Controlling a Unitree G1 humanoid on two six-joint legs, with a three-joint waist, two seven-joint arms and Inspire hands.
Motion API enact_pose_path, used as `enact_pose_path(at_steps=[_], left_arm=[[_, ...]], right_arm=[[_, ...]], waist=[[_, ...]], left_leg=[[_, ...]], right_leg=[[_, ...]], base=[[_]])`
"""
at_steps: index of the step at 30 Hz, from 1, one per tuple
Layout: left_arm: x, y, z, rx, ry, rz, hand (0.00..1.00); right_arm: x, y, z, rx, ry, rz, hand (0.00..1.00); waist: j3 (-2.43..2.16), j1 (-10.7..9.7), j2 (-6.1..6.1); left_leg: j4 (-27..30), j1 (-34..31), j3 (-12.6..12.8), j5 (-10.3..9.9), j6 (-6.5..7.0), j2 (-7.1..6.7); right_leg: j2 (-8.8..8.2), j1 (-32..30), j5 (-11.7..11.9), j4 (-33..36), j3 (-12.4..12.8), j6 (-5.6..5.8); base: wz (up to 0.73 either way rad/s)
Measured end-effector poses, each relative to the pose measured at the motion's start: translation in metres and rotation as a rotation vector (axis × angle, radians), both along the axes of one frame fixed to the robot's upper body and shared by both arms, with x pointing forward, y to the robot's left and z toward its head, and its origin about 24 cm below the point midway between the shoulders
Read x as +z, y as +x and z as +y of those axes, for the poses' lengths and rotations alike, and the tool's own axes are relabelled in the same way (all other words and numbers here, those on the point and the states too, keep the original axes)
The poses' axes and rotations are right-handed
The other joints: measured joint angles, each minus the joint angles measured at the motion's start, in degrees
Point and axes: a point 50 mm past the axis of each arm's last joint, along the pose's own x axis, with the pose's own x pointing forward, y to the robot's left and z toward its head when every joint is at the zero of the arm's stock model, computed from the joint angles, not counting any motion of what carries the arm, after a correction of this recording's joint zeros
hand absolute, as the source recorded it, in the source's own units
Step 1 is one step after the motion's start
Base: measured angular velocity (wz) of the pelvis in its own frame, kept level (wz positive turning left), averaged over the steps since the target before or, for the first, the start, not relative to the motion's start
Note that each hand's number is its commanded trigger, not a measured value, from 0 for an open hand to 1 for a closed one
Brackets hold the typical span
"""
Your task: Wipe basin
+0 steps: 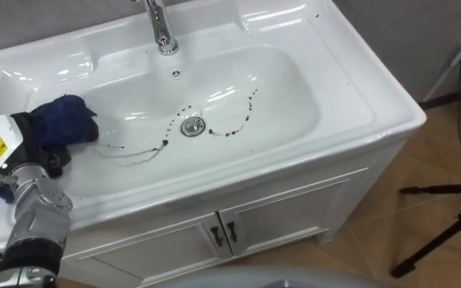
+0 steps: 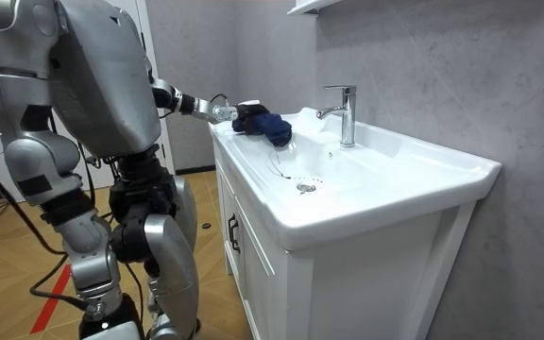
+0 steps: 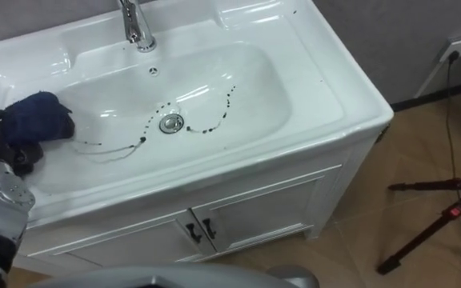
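The robot stands close against the front left corner of the basin (image 1: pixel 358 88), its left arm reaching forward; the left hand (image 1: pixel 29 136) is closed round a bunched dark blue cloth (image 1: pixel 66 118), which rests on the basin's left inner slope just below the rim. Held wadded like that, the cloth gives a firm pad to press with. The dirt is well to its right: a loop of dark marks (image 1: pixel 238 120) strung round the drain (image 1: pixel 192 126), with a thin streak running back towards the cloth. So the wiping looks barely begun.

The bowl is open and smooth between cloth and drain, nothing in the way; the tap (image 1: pixel 160 28) stands at the back, clear of a low sweep. The raised rim on every side should keep the cloth in. What seems to be the right hand (image 2: pixel 107 321) hangs low by the robot's side; I cannot tell how it is held.
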Motion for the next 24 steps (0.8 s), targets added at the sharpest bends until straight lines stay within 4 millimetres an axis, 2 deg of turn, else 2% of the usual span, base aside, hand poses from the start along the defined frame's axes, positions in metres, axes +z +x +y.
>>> enact_pose_path(at_steps=[10,15,24], left_arm=[[0.000,0.003,-0.003,0.020,-0.027,-0.023,1.00],[0.006,0.007,-0.008,0.035,-0.055,-0.062,1.00],[0.012,0.008,-0.020,0.019,-0.071,-0.110,1.00]], right_arm=[[0.000,0.011,0.000,0.011,-0.012,-0.039,0.00],[-0.001,0.020,0.003,0.009,-0.002,-0.073,0.00],[-0.002,0.023,0.007,0.020,0.019,-0.096,0.00]], waist=[[-0.04,0.01,0.85],[-0.05,-0.04,0.80],[-0.02,0.17,0.61]], left_leg=[[-0.11,0.00,0.08,-0.04,0.06,-0.06],[0.18,-0.98,-0.78,-0.07,0.16,-0.24],[0.27,-1.46,-2.09,-0.06,0.16,-0.23]], right_leg=[[-0.04,-0.11,-0.04,-0.04,0.13,0.07],[-0.33,-0.20,-0.11,-0.08,-0.53,0.17],[-0.50,-0.07,-0.47,-0.36,-1.59,0.26]], base=[[0.00],[0.08],[0.08]])
